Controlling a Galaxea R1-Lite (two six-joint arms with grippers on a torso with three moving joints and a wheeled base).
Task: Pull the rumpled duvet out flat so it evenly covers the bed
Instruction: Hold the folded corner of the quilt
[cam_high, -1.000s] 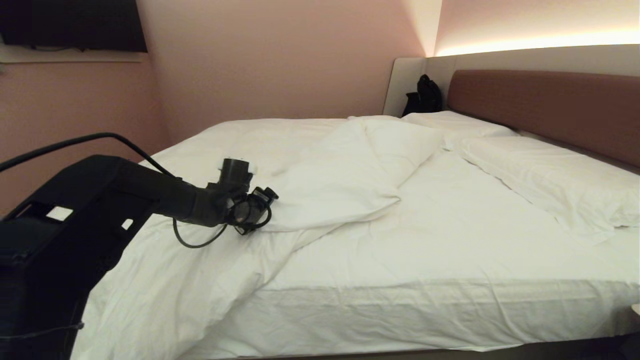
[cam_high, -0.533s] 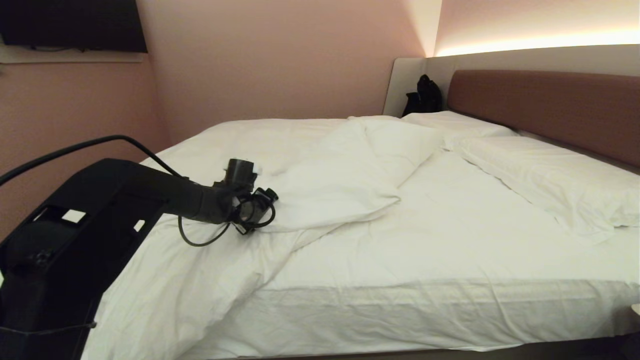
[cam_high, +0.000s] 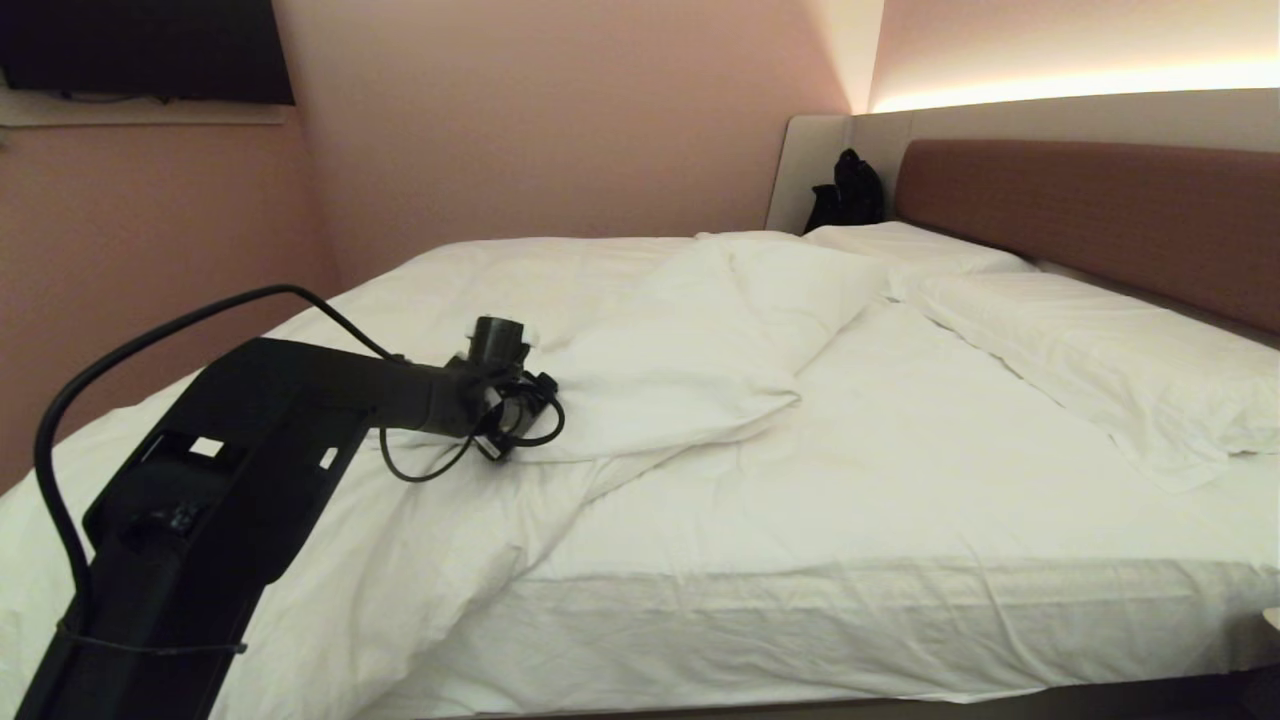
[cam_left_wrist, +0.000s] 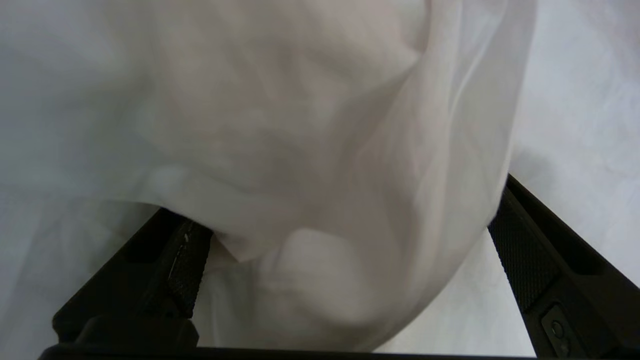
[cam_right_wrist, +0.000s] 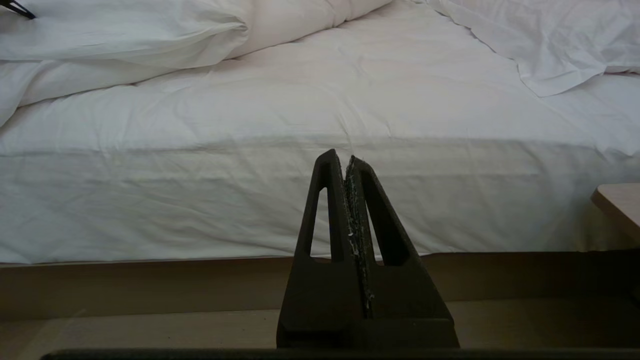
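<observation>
A: Status on the left gripper (cam_left_wrist: 345, 260)?

B: I've got its jaws spread wide with a folded edge of the duvet (cam_high: 640, 360) bunched between them, not clamped. It sits over the bed (cam_high: 900, 620), left half, where the duvet is heaped.

A: Right gripper (cam_right_wrist: 349, 162)?

B: Fingers pressed together, empty, parked low, facing the mattress side. Pillows (cam_high: 1090, 360) lie by the headboard.

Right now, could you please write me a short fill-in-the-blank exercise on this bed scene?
1. The left gripper has its jaws ____ around a fold of the duvet.
2. The right gripper is ____, facing the bed.
3. The headboard is reddish-____.

Missing words: open; shut; brown
</observation>
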